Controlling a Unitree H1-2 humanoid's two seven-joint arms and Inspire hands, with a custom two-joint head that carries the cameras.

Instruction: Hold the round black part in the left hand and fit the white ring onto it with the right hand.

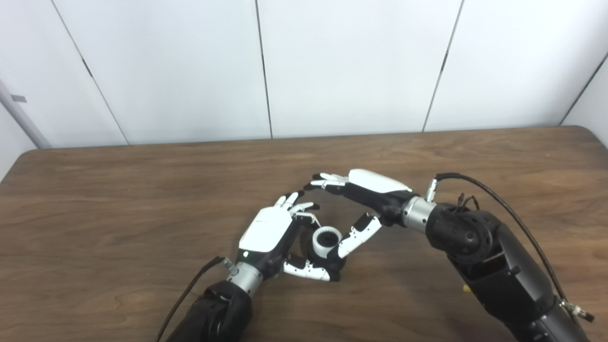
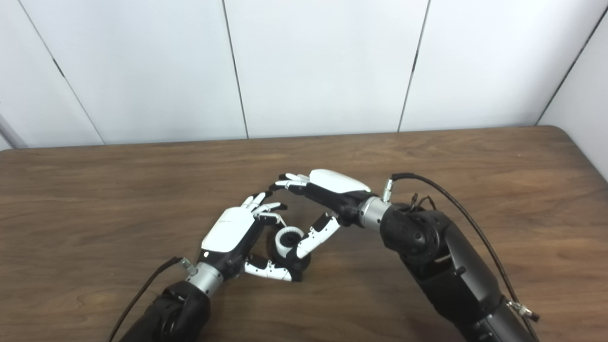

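The round black part (image 1: 317,253) stands on the wooden table (image 1: 118,204) with the white ring (image 1: 327,236) sitting on its top. My left hand (image 1: 273,232) cups the part: its fingers (image 1: 304,213) curl behind it and its thumb (image 1: 308,270) lies along the near side. My right hand (image 1: 368,192) hovers just right of and behind the part with its fingers (image 1: 327,180) stretched out flat toward the left, holding nothing. Its thumb (image 1: 356,235) reaches down and its tip touches the right side of the ring.
The table's back edge (image 1: 304,137) meets a white panelled wall. Both forearms come in from the bottom edge, the right one with a black cable (image 1: 503,204) looping above it. A grey pole (image 1: 21,116) leans at the far left.
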